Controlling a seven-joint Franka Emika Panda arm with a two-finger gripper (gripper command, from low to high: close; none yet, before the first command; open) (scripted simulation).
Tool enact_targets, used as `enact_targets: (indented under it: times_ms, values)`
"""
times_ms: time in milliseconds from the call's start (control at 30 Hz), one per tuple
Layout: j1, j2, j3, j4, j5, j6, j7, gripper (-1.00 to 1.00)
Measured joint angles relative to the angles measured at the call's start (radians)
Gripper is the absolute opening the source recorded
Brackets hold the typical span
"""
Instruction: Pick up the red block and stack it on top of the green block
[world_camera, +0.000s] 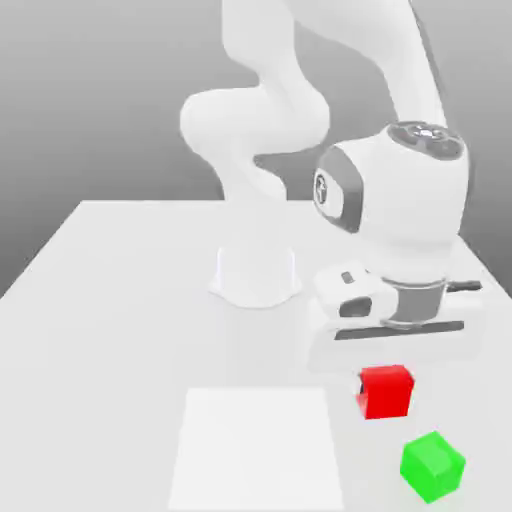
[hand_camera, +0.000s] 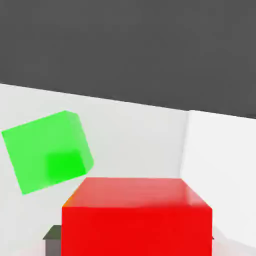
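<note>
The red block (world_camera: 385, 390) is a glossy cube directly under my hand, towards the exterior view's right. My gripper (world_camera: 385, 380) is shut on it, its jaws against two opposite sides. In the hand view the red block (hand_camera: 136, 220) is very close, and a dark fingertip (hand_camera: 51, 235) shows at its side. The green block (world_camera: 433, 465) sits on the table a short way nearer the front and to the exterior view's right of the red one, apart from it. In the hand view, the green block (hand_camera: 47, 152) lies beyond the red one, turned at an angle to it.
The white table (world_camera: 110, 300) carries the arm's round base (world_camera: 255, 272) at the back. A brighter white square patch (world_camera: 260, 450) lies flat on the table to the exterior view's left of the blocks, and the same patch (hand_camera: 220, 170) shows in the hand view.
</note>
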Motion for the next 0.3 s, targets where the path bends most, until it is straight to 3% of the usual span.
enact_targets:
  times_ms: [167, 200, 300]
  values:
    - [0.033, 0.159, -0.015, 0.046, -0.048, 0.113, 0.064, -1.00]
    - [0.037, 0.178, -0.019, 0.047, -0.055, 0.131, 0.069, 1.00]
    - [0.037, 0.178, -0.019, 0.047, -0.055, 0.131, 0.069, 1.00]
